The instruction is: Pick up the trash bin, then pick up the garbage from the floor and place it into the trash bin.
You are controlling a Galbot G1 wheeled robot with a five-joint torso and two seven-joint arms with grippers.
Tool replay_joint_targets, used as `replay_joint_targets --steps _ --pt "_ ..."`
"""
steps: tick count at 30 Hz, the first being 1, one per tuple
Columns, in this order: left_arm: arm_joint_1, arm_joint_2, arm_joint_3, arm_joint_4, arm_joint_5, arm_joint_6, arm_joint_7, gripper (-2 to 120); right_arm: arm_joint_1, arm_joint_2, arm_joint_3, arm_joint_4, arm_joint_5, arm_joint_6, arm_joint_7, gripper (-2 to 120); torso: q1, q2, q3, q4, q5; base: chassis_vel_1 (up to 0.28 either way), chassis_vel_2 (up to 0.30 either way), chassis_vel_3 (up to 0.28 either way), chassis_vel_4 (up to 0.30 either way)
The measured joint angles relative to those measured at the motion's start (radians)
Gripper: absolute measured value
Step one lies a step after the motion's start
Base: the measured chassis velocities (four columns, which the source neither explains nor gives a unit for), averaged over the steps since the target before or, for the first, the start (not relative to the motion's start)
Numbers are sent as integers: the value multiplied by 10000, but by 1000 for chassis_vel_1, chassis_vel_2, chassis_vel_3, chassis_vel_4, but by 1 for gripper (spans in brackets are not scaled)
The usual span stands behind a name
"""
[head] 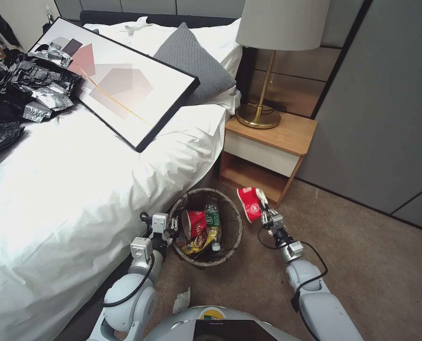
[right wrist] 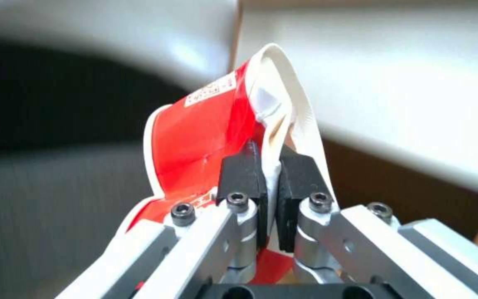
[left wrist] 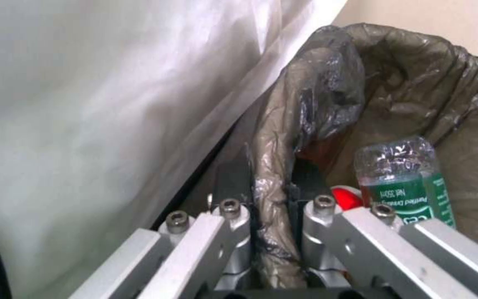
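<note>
The right end effector [head: 264, 214] has its black pads [right wrist: 242, 174] pressed together on the wall of a red-and-white paper cup [head: 250, 203], squashing the white rim flat between them. The cup hangs in the air on its side, just to the right of the trash bin [head: 233, 239] and in front of the open lower shelf of the wooden nightstand [head: 286, 135].

The left end effector [head: 175, 224] pinches the bin's near-left rim: its two pads are clamped on a fold of the dark brown bag liner [left wrist: 316, 83], one pad inside the rim and one outside. The bin sits right against the hanging white bed sheet [head: 92, 180], over the tan carpet [head: 376, 265].

Inside the bin lie a second red cup [head: 194, 222], a small clear bottle with a green label [head: 213, 215] and a yellow snack wrapper [head: 197, 244].

A scrap of white paper [head: 182, 300] lies on the carpet near the robot's base. On the bed rest a framed picture [head: 121, 80], a grey pillow [head: 194, 61] and a heap of black and silver plastic sheets [head: 29, 85]. A lamp with a brass foot [head: 258, 116] stands on the nightstand.
</note>
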Motion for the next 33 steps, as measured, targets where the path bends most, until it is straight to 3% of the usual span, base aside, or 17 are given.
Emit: replay_joint_targets --steps 2,3,6,9,11,13,18,24,33 --pt "-4 3 18 30 -1 -1 -5 6 -506 -22 50 1560 620 215 -247 3 0 0 0 2 -2 0 0 0 0" --pt "-4 3 18 30 -1 -1 -5 6 -506 -22 50 1560 620 215 -247 3 0 0 0 2 -2 0 0 0 0" --pt "0 -4 42 42 0 -2 -11 6 -980 -14 -34 3432 1256 455 -933 3 0 0 0 1 -4 0 0 0 0" --pt "5 -6 45 42 1 -2 -13 6 -1081 -1 -111 3878 1350 468 -1126 3 0 0 0 2 -1 0 0 0 0" --pt "12 -7 52 37 8 2 -17 6 -1349 12 -524 5127 1455 364 -1643 3 0 0 0 2 -2 0 0 0 0" --pt "12 -5 51 37 9 3 -18 6 -1484 -36 -810 5485 1403 246 -1768 3 0 0 0 2 -3 0 0 0 0" --pt "-12 -31 89 56 17 3 -18 6 -1793 -107 -1468 5439 833 279 -1924 3 0 0 0 2 -1 0 0 0 0" --pt "-23 -104 114 56 42 4 -18 6 -1950 -5 -2062 4523 248 580 -1955 3 0 0 0 2 -1 0 0 0 0" --pt "-4 -86 65 -41 37 8 -16 6 -1912 53 -2055 3788 62 809 -1952 3 0 0 0 2 -1 0 0 0 0"
